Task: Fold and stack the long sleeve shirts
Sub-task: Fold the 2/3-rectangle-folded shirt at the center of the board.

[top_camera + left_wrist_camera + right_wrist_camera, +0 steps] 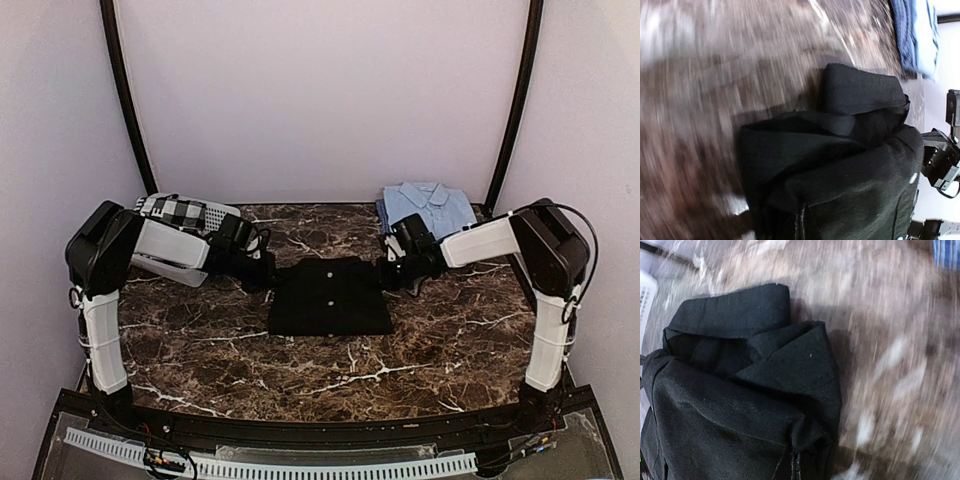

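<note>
The folded black shirt point(330, 297) lies on the marble table point(450, 340) with both far corners gripped. The left gripper point(268, 275) is at its left shoulder and the right gripper point(392, 268) at its right, each with fingers pressed together on bunched cloth (the wrist views show fabric gathered into them). If one arm leads, or a pinch catches only the top layer, the fold could sag open on its way to the light blue shirt point(428, 206), which sits folded beyond the black shirt's far right corner. Beyond its far left corner, a white basket point(218, 213) holds checked cloth point(172, 209).
</note>
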Controlling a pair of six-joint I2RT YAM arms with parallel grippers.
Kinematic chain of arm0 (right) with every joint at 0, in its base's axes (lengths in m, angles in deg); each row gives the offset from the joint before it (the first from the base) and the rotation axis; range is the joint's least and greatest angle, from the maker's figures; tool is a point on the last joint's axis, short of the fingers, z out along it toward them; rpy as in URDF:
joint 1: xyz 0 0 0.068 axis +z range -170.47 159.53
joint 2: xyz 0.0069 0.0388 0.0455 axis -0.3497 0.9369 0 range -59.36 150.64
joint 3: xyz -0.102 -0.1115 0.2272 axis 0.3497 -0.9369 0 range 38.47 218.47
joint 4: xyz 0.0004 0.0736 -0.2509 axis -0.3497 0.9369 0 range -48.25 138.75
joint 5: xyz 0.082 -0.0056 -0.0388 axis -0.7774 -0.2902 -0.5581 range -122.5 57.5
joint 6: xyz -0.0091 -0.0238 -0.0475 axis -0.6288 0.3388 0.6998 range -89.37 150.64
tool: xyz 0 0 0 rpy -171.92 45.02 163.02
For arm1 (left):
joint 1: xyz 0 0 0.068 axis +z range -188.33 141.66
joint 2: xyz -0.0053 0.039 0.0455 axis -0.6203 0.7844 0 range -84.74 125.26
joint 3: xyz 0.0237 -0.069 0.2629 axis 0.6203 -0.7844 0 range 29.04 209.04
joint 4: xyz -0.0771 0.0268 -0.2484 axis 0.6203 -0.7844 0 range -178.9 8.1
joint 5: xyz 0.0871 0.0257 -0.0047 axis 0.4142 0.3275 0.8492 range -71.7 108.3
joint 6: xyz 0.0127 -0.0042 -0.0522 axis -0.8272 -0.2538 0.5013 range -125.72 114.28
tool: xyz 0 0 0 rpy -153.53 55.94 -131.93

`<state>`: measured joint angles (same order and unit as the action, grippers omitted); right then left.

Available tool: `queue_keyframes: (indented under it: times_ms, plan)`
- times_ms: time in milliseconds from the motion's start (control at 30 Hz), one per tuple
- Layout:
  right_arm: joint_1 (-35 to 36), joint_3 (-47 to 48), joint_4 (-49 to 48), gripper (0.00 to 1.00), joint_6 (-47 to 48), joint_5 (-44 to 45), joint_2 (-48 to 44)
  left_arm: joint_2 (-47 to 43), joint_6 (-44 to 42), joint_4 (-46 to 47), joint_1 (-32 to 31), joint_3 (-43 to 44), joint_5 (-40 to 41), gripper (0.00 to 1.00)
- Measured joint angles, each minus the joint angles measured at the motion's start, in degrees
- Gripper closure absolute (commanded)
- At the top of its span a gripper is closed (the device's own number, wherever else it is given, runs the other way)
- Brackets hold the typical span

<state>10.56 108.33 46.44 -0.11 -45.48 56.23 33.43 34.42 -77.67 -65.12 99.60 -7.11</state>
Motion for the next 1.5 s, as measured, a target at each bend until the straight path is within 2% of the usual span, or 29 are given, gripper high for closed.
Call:
queue_keyframes:
  times_ms: [200,300,533,800,1067,1167,1267,1500]
  plan:
    - [6.0,-21.7,-2.1,1.0,-2.6,0.4,-17.0,-17.4,3.5,2.7,-6.8,-22.1,2.2,1.0]
    - [7.7,-28.3,-1.4,1.0,-4.0,0.7,-24.6,-23.8,5.1,2.9,-8.2,-29.0,2.5,1.0]
    - [7.8,-29.9,-0.5,1.0,-5.0,1.9,-35.0,-31.0,5.4,3.0,-8.5,-31.2,3.3,1.0]
    - [7.1,-24.5,1.8,1.0,-3.9,5.1,-30.7,-29.2,4.1,-0.1,-8.2,-25.6,6.0,1.0]
    - [2.0,-18.6,-0.9,1.0,-2.5,4.4,-20.1,-20.6,2.2,-0.6,-5.5,-16.5,8.0,1.0]
    - [0.5,-14.9,-1.6,0.9,-1.7,3.4,-15.0,-15.8,2.0,0.1,-3.9,-14.0,8.0,1.0]
    - [-0.4,-10.5,-1.0,0.85,-0.3,3.8,-11.4,-13.2,2.0,0.1,-2.4,-13.3,9.0,1.0]
    - [-0.9,-4.6,0.7,0.81,2.5,4.7,-10.5,-12.9,2.1,1.2,-1.0,-13.8,11.8,1.0]
